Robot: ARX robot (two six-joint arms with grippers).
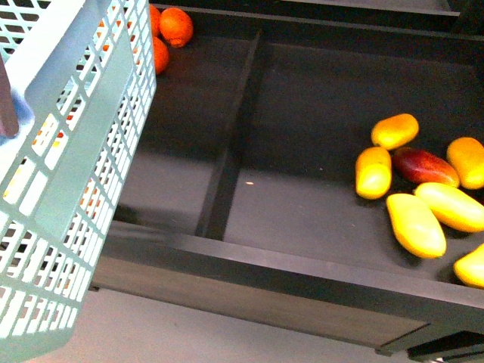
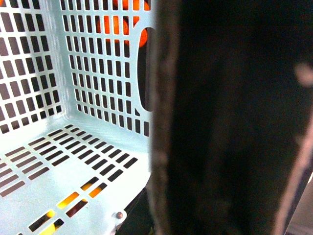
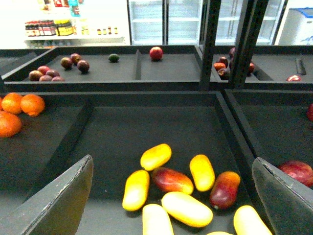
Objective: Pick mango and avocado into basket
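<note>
The right claw (image 3: pixel 172 161) hangs above the dark counter (image 1: pixel 302 266) with its two fingers (image 3: pixel 58 200) spread wide and nothing between them. In the front view the basket (image 1: pixel 83 151) fills 9 o'clock, tilted, and no fruit shows inside it. The left claw cannot be made out. Its wrist view gives only the basket's lattice and a dark blur close to the lens, so whether it is pressed shut on anything cannot be told.

The step in hand looks like the reach for a mango. The yellow fruits cluster at 3 to 4 o'clock in the front view. The best pick is probably the mango (image 1: pixel 394 131) at the 12 o'clock edge of that cluster, which has open counter on most sides. The red-flushed mango (image 1: pixel 426 166) sits tight among its neighbours and is better left.

The fingers should straddle the fruit across its short width. They should sink past its widest part and then close gently, since the skin looks smooth and rounded and could slip out.

A small dark green fruit (image 3: pixel 113 58) on the far shelf may be the avocado, but it is too small to be sure.
</note>
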